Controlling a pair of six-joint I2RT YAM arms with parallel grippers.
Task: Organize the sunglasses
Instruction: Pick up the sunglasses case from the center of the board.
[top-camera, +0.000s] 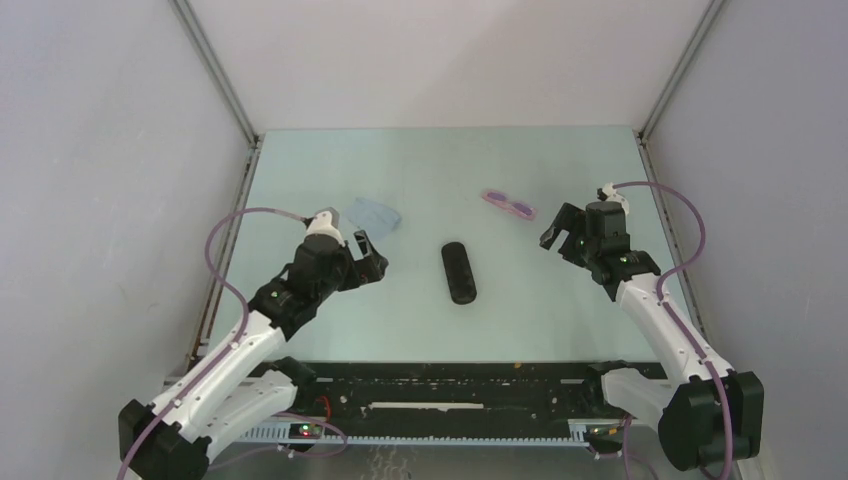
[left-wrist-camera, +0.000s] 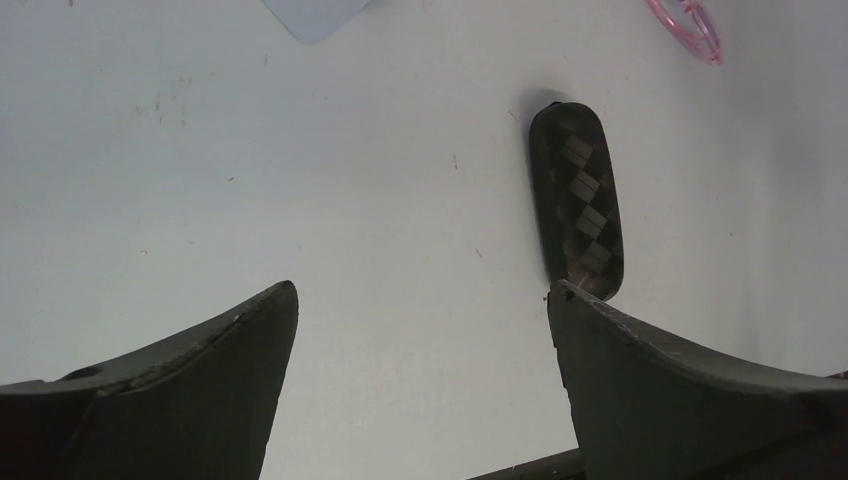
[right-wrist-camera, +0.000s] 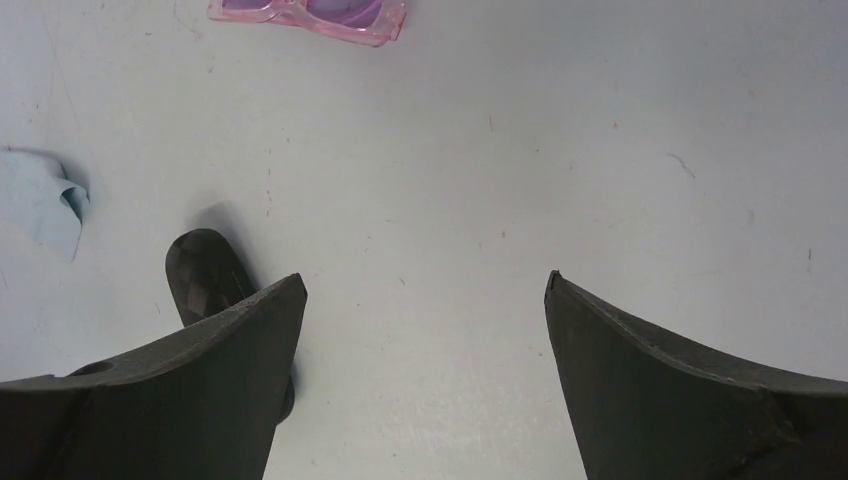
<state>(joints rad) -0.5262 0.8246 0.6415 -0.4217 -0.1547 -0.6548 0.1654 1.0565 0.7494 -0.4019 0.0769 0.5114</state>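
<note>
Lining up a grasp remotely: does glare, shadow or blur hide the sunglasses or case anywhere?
Top external: even soft light, sunglasses small but clear. Left wrist: case sharp, faint shadow, sunglasses cropped at the top edge. Right wrist: sunglasses cropped too, one of its dark fingers covers part of the case.

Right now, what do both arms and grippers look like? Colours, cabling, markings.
White links with black joints and bases on the left arm and right arm. A purple cable loops along each. The left gripper and right gripper are black, with broad dark tapered fingers. No markings legible.
</note>
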